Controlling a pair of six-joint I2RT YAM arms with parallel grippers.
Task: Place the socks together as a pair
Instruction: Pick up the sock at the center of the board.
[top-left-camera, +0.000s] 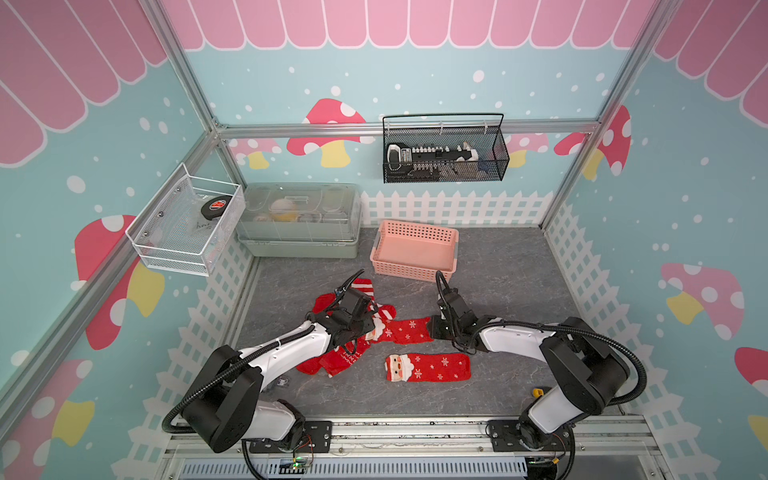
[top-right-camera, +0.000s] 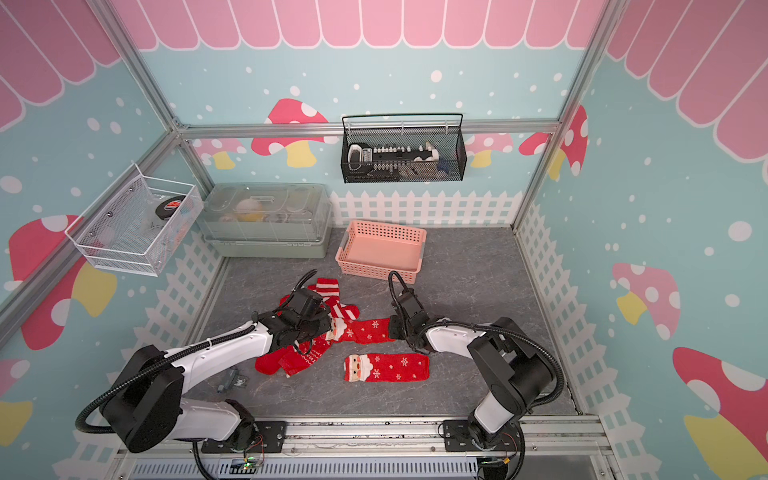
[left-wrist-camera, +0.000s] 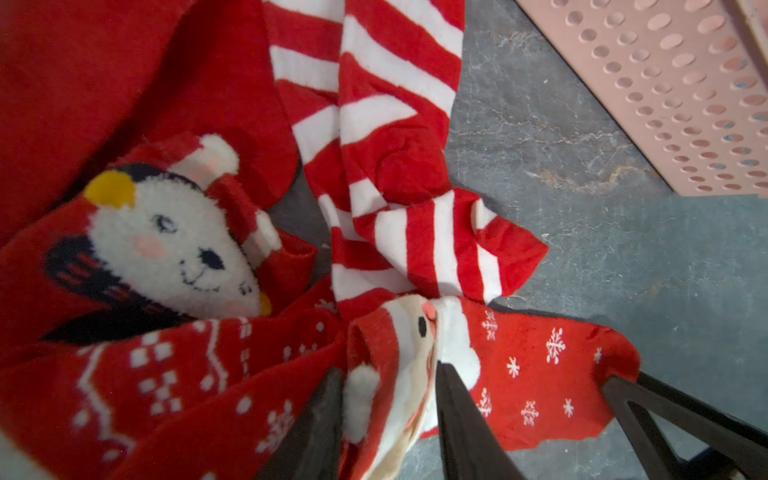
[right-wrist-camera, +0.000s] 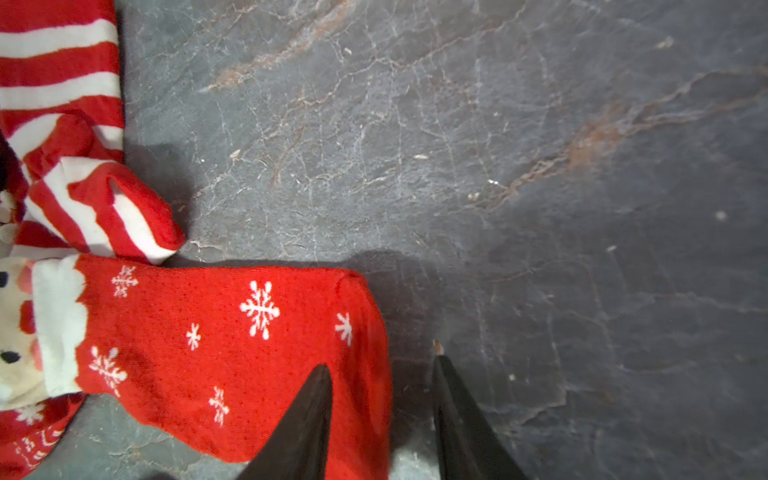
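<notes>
Overhead, in both top views, a heap of red Christmas socks lies on the grey table (top-left-camera: 498, 291), just in front of a pink basket (top-left-camera: 417, 226). One Santa sock (top-left-camera: 405, 330) stretches flat between the two arms. The left gripper (top-left-camera: 368, 326) is at its Santa-face end and the right gripper (top-left-camera: 434, 328) at its toe. A second Santa sock (top-left-camera: 430, 368) lies alone just in front of it, apart from both grippers. From this height the arms hide the fingertips.

The left wrist view shows the Santa sock (left-wrist-camera: 540, 374) close up. The left gripper (left-wrist-camera: 386, 370) is still parted at the face end, with the cloth between its two black fingers (left-wrist-camera: 461, 415) but not yet gripped. Only this view shows a sock with a fluffy white animal face (left-wrist-camera: 166, 241), tucked in the heap beside the striped socks (left-wrist-camera: 395, 104) and a patterned sock (left-wrist-camera: 166, 395). A corner of the basket (left-wrist-camera: 665, 83) shows beyond them.

The right wrist view shows the toe end of the Santa sock (right-wrist-camera: 208, 332). The right gripper (right-wrist-camera: 381, 363) stands parted across the toe edge. One of its fingers (right-wrist-camera: 307, 415) is over the red cloth, the other over bare table, and nothing is pinched between them. The striped socks (right-wrist-camera: 62, 83) touch the Santa sock near its face end.
</notes>
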